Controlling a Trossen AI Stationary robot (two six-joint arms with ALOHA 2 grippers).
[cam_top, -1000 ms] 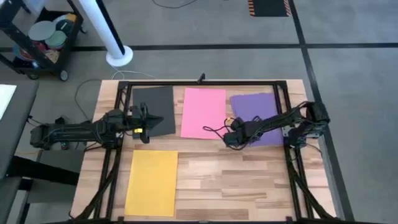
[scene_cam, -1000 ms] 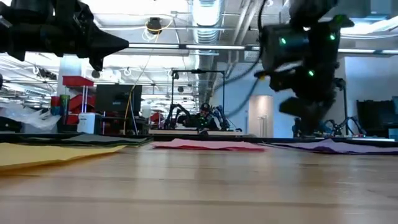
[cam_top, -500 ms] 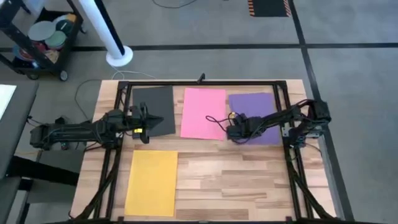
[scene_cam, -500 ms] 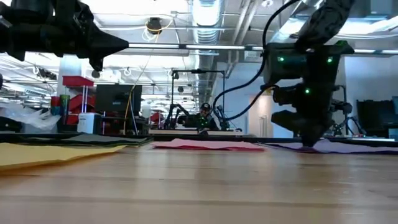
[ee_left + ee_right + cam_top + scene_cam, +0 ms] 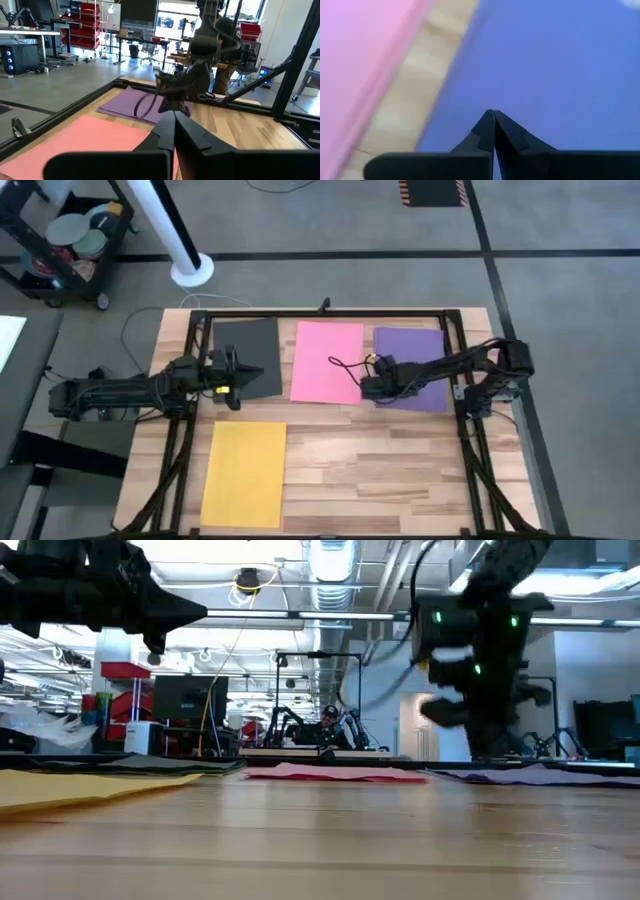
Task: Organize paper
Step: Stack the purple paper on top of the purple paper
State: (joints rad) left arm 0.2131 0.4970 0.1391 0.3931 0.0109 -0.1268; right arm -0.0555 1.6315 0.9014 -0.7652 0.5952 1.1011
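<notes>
Four sheets of paper lie flat on the wooden table: black (image 5: 250,352) at far left, pink (image 5: 328,360) in the middle, purple (image 5: 412,368) at far right, and yellow (image 5: 245,473) at near left. My right gripper (image 5: 366,387) is shut, low over the purple sheet's left edge near its near corner, beside the strip of bare wood next to the pink sheet. My left gripper (image 5: 238,383) is shut and hangs well above the black sheet's near edge, touching nothing. My right gripper sets its shut fingertips (image 5: 493,117) down on the purple sheet close to its left edge (image 5: 530,107), slanting down from the table's right side. The sheet lies flat on the table under them.
A black metal frame (image 5: 325,313) runs around the table's edges. Bare wood (image 5: 380,480) stretches over the near right half. Off the table at far left stand a cart with plates (image 5: 70,240) and a white pole's base (image 5: 190,272).
My right gripper has gone down onto the purple sheet and moved toward the table's left and far edges. The purple sheet has turned a little on the table, its near left corner going left and its far edge right, and it now lies squarer beside the pink sheet.
</notes>
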